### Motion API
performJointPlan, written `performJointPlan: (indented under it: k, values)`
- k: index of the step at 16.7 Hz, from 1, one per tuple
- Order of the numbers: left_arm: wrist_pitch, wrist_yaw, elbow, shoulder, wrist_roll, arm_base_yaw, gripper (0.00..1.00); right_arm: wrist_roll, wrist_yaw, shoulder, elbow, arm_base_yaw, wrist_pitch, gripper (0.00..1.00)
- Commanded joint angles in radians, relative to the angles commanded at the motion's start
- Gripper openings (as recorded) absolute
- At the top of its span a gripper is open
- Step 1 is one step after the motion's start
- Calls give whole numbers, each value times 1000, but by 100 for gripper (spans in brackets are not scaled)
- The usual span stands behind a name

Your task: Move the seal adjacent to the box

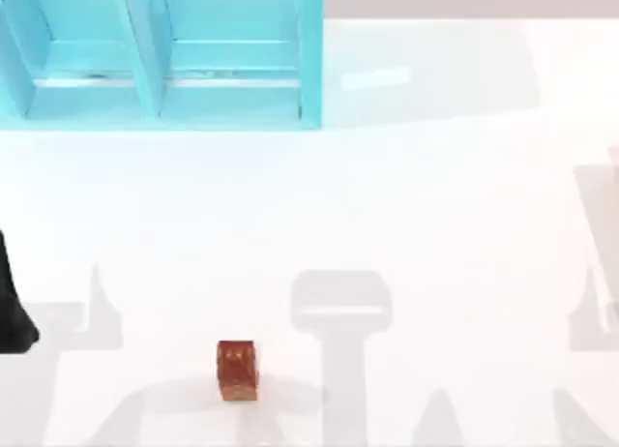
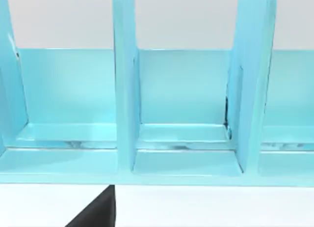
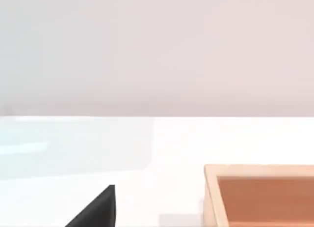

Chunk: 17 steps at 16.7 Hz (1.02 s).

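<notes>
seal [image 1: 237, 370], the small reddish-brown block mottled with orange, sits upright on the white table [image 1: 435, 205] toward the near edge in the top view, a little left of centre, with nothing touching it. taking the seal as landmark and going left to right: well to its left, at the table's left edge, a dark part of my left arm [image 1: 14, 312] reaches into the top view; whether that gripper's jaws are wide or narrow i cannot tell. far behind the seal and slightly left stands a light blue rack [image 1: 164, 60] with upright dividers, which the left wrist view faces across bare table. far to the seal's right, an open orange-brown box [image 3: 260, 192] with pale rims appears in the right wrist view. the seal lies well apart from that box.
</notes>
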<state>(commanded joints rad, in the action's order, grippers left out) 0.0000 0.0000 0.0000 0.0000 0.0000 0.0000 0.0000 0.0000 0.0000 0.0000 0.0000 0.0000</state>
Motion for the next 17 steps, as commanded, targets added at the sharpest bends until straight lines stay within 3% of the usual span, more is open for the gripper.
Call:
performJointPlan:
  k: [4,8,17]
  values:
    - [0,0,0,0,0,0,100,18,-2,28,28,6,-25,100]
    - [0,0,0,0,0,0,100,125,-10,208,189,45,-162,100]
    - [0,0,0,0,0,0,100,540,-45,1025,952,232,-615,100]
